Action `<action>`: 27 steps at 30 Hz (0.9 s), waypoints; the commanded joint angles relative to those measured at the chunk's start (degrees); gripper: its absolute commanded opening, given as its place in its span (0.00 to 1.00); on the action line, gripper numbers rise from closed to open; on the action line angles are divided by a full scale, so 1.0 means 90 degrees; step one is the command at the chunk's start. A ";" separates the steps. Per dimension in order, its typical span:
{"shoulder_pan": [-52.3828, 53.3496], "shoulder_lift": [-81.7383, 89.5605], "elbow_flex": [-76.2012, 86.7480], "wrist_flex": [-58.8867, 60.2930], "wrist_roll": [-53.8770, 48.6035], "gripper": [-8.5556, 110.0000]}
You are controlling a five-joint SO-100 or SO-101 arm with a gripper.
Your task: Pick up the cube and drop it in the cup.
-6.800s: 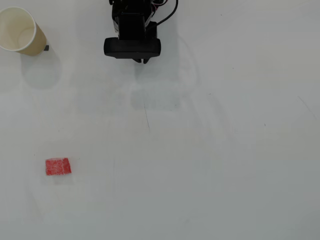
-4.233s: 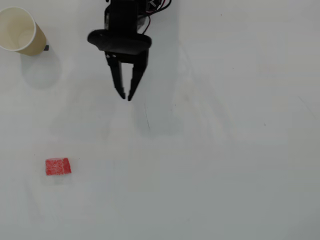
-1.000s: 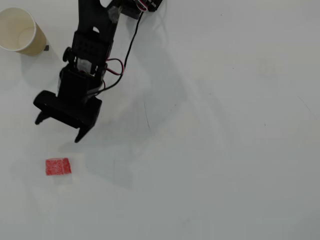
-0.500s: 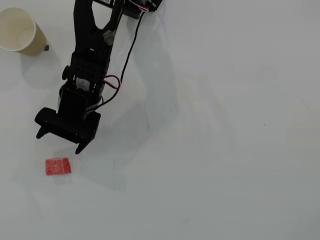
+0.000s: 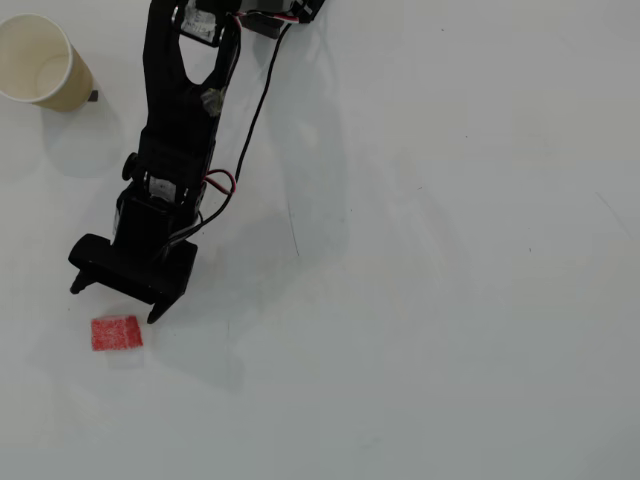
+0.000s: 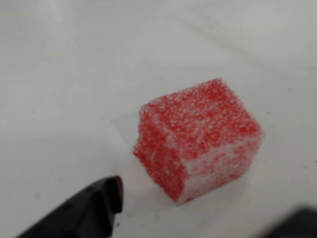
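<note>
Red cube (image 5: 117, 333) flat on table (image 5: 450, 300), long axis left-right in overhead view; cup (image 5: 38, 62) upright, empty; gripper (image 5: 113, 302) open, just above cube

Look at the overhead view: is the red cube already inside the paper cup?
No: the cube lies on the white table near the gripper, far from the cup at top left.

Bare table (image 5: 450, 300) surrounds the cube (image 5: 117, 333); only the cup (image 5: 40, 62) stands far off, beside the arm (image 5: 180, 150)
</note>
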 commanded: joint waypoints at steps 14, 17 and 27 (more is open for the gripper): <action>0.0029 -0.0303 -0.1602 -0.0459 -0.0068 0.41; 0.0049 -0.0439 -0.1758 -0.0527 -0.0068 0.41; 0.0098 -0.1006 -0.2520 -0.0537 -0.0078 0.41</action>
